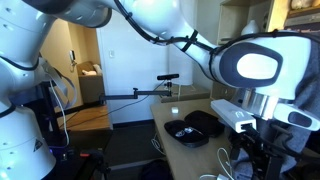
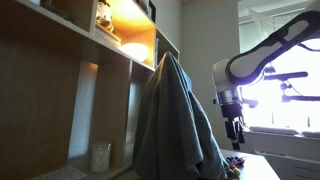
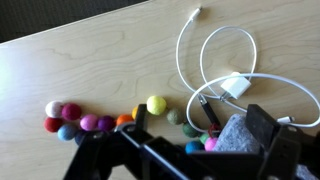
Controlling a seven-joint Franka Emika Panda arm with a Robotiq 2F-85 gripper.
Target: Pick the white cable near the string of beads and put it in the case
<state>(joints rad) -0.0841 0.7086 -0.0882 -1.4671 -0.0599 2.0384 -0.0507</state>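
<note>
The white cable lies in loose loops on the wooden table, with a white plug in the bundle. A string of coloured beads runs just below it. My gripper is open above the beads' right end and the cable's lower loops, holding nothing. In an exterior view the gripper hangs above the beads. The black case lies open on the table, with part of the white cable in front of it. The case is out of the wrist view.
A grey cloth's lower corner lies among the beads under my right finger. A dark-tipped connector lies across the cable loops. The large grey cloth hangs beside lit shelves. The table edge runs along the top left.
</note>
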